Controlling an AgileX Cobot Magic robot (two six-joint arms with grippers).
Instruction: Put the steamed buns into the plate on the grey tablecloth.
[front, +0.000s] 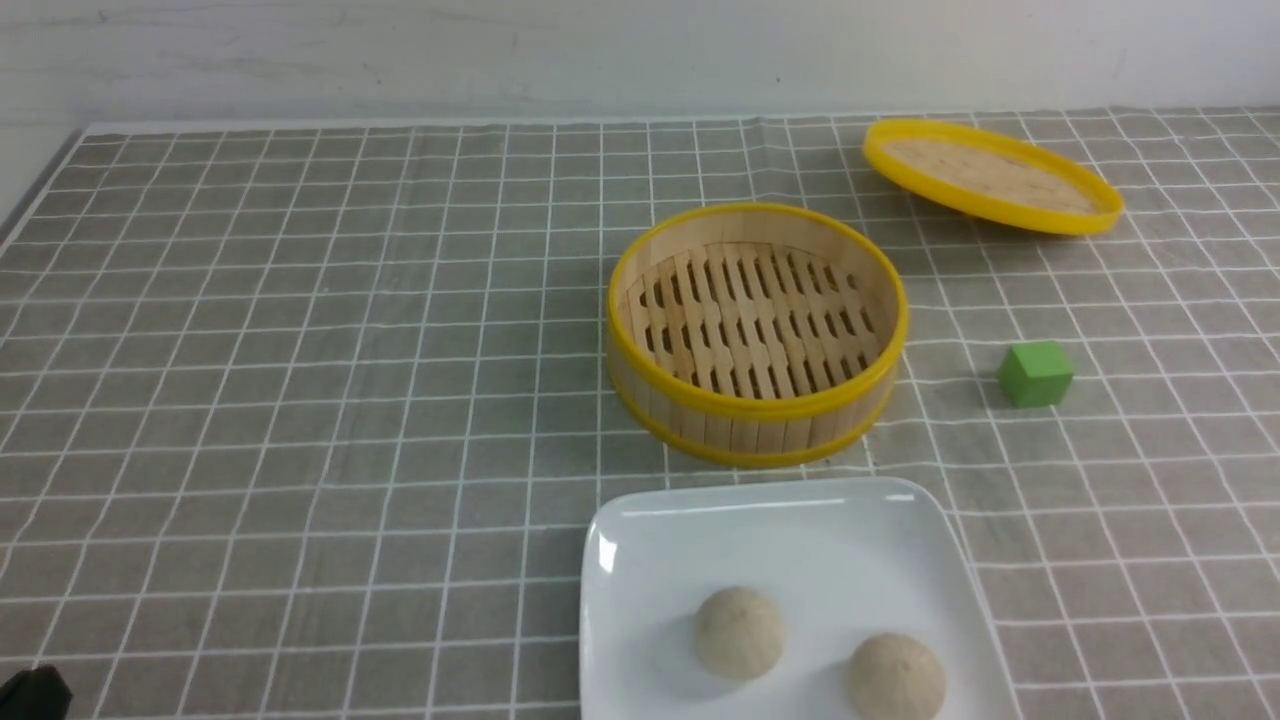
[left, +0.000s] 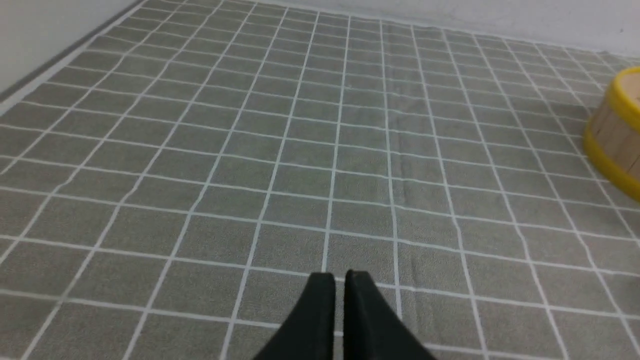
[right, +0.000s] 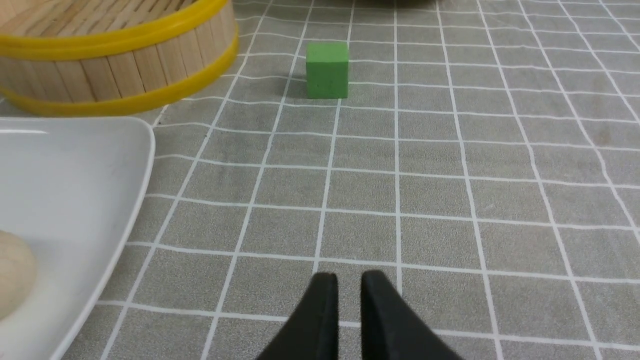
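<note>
Two cream-beige steamed buns (front: 738, 630) (front: 897, 675) lie side by side in the white plate (front: 700, 520) at the near edge of the grey tablecloth (front: 300, 350). In the right wrist view the plate's (right: 75, 175) corner shows, with the edge of one bun (right: 12, 275). My right gripper (right: 349, 276) hovers over bare cloth beside the plate. Its jaws are slightly open and hold nothing. My left gripper (left: 340, 276) is over bare cloth far left of the plate. It is almost closed and empty. Only a black bit of it (front: 30, 692) shows in the front view.
The round bamboo steamer (front: 750, 425) stands just behind the plate with nothing in it. Its yellow-rimmed lid (front: 990, 175) lies at the back right. A green cube (front: 1036, 373) sits right of the steamer, ahead of my right gripper.
</note>
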